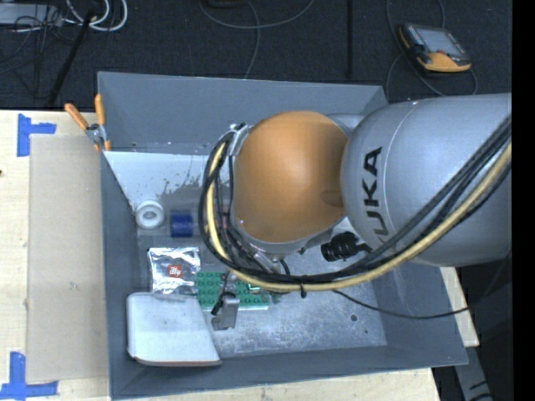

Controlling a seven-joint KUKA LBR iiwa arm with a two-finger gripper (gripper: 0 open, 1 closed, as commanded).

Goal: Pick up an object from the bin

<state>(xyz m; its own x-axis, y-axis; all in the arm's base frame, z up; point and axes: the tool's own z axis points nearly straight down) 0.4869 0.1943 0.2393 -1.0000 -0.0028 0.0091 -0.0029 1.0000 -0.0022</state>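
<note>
My gripper [224,311] reaches down from under the arm's wrist into the front left part of the bin. It stands on or just above a flat green studded plate [209,288], which runs on to the right under the wrist. A crinkled silver foil packet with a red mark [173,271] lies just left of the green plate. A white flat pad with an orange underside [165,334] lies in the front left corner, close below and left of the gripper.
A small white tape roll [150,215] and a blue cylinder [181,223] lie farther back on the left. The arm and its orange cover hide the bin's middle and right. Bare floor shows to the front right.
</note>
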